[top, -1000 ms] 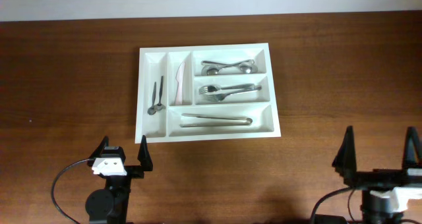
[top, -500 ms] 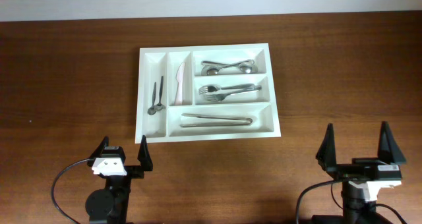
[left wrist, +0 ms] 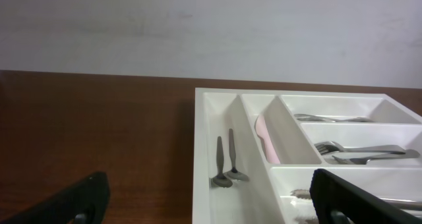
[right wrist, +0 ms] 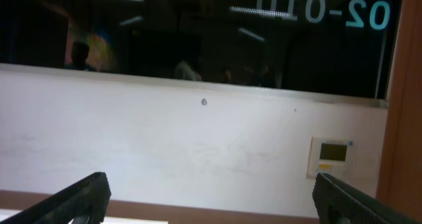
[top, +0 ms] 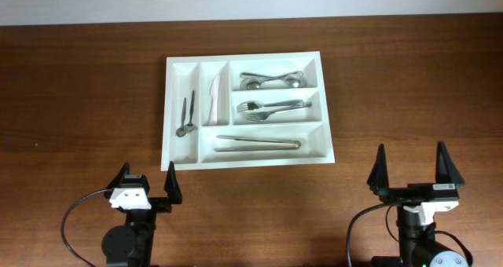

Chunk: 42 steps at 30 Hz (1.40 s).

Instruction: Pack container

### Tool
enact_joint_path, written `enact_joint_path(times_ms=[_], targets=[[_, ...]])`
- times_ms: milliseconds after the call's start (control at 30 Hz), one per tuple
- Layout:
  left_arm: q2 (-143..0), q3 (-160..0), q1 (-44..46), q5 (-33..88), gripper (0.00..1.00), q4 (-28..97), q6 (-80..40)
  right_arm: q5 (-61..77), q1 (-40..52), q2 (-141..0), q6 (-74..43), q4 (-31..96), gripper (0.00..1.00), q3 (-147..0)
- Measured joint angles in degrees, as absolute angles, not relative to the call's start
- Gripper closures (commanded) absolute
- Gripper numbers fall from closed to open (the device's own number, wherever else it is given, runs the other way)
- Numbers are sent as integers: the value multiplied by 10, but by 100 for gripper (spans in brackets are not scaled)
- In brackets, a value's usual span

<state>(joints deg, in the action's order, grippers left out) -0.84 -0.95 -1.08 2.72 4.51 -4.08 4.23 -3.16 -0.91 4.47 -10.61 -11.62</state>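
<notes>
The dark brown wooden counter (top: 78, 86) carries the white container (top: 326, 118), which lies flat on it near the far edge, a little to the left of the middle.

**Overhead.** Looks straight down from well above on the table (top: 78, 102), with the tray (top: 184, 77) central and the left tool (top: 147, 173) and right tool (top: 410, 153) at the near edge.

**Left wrist.** Low and close to the table, facing forward to the tray's left end and the wall (left wrist: 198, 26). It shares the tray with overhead.

**Right wrist.** Tilted upward, facing wall and window (right wrist: 198, 46) above a strip of the table and the tray's edge, with its fingers (right wrist: 72, 197) in the lower corners.
</notes>
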Motion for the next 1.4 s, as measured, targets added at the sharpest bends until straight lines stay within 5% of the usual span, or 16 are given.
enact_joint_path(times_ms=[833,1400], targets=[[-8,-10,-11,27,1,45,-41,42,-32,-9,44,-262,1,-7],[-8,-10,-11,27,1,45,-41,42,-31,-9,45,-92,1,-6]])
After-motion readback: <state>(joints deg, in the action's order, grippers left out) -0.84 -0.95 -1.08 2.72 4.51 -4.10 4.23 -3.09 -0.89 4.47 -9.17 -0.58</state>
